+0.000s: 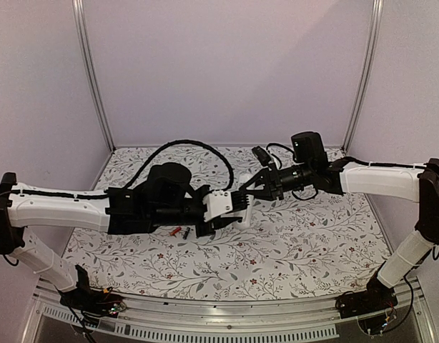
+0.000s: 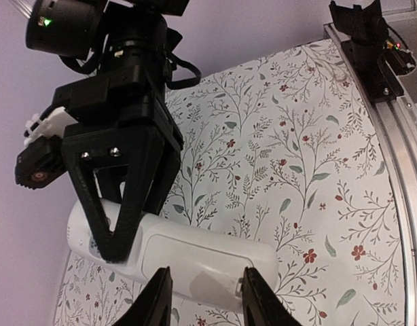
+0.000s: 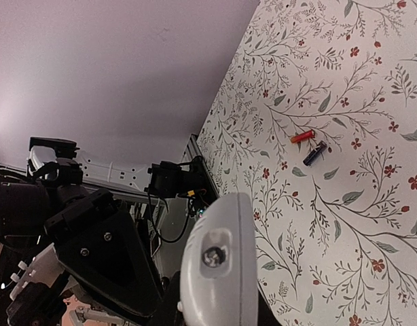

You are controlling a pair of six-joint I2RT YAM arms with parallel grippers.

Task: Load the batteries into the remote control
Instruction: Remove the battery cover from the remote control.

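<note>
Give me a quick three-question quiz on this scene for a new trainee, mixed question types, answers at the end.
1. True or false: the red battery and the dark battery lie on the table cover, outside the remote control.
2. Multiple choice: the left gripper is A) open, B) shut on the remote control, C) shut on a battery.
3. Fill in: the table cover's pattern is ____.
Key: 1 true; 2 B; 3 floral.

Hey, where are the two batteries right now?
The red battery and black battery lie side by side on the floral tablecloth; in the top view, just below the left arm, left of the remote.
</note>
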